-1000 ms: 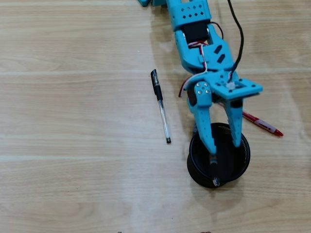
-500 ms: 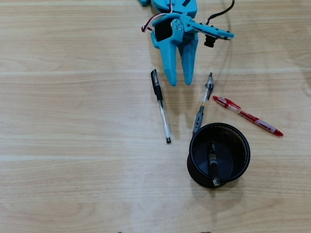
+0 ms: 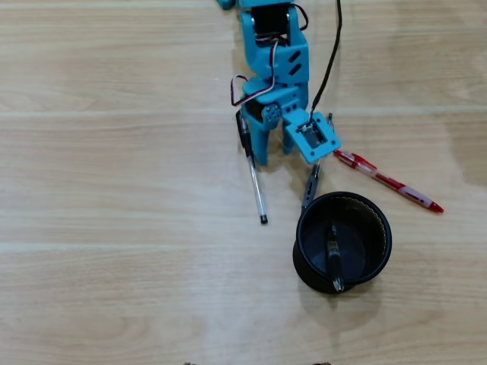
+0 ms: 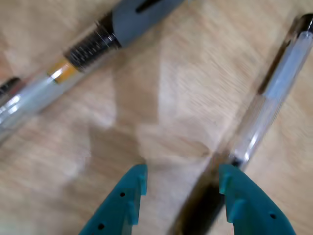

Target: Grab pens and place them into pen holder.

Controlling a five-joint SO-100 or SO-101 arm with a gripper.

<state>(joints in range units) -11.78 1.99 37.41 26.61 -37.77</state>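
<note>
Pens lying loose on a pale wooden surface (image 3: 114,228), seen from overhead, with one more already inside the pen holder (image 3: 342,195). Pen holder a round black mesh cup, standing right of centre in the lower half of the overhead view, a dark pen (image 3: 332,257) leaning inside it with its end at the lower rim. Red pen (image 3: 388,181) lying at a slant just above and right of the holder, apart from it. Grey pen (image 3: 310,186) between the arm's camera mount and the holder, its lower end reaching the holder's upper left rim. Clear pen (image 3: 255,179) with a dark upper part left of centre, running down and slightly right, its upper end right beside the blue arm (image 3: 274,61). Arm entering from the top edge, its claw (image 3: 274,152) pointing down at the surface between the clear pen and the grey pen. Wrist view blurred: two teal fingertips at the bottom edge, claw (image 4: 181,191) spread apart and gripping nothing, the clear pen's dark end in the gap. Clear-barrelled pen (image 4: 274,88) crossing diagonally from the upper right corner, its dark lower end lying just inside the right fingertip. Second pen with an amber band (image 4: 73,66), a black ribbed section and a grey grip, crossing the upper left corner, well apart from both fingertips.
</note>
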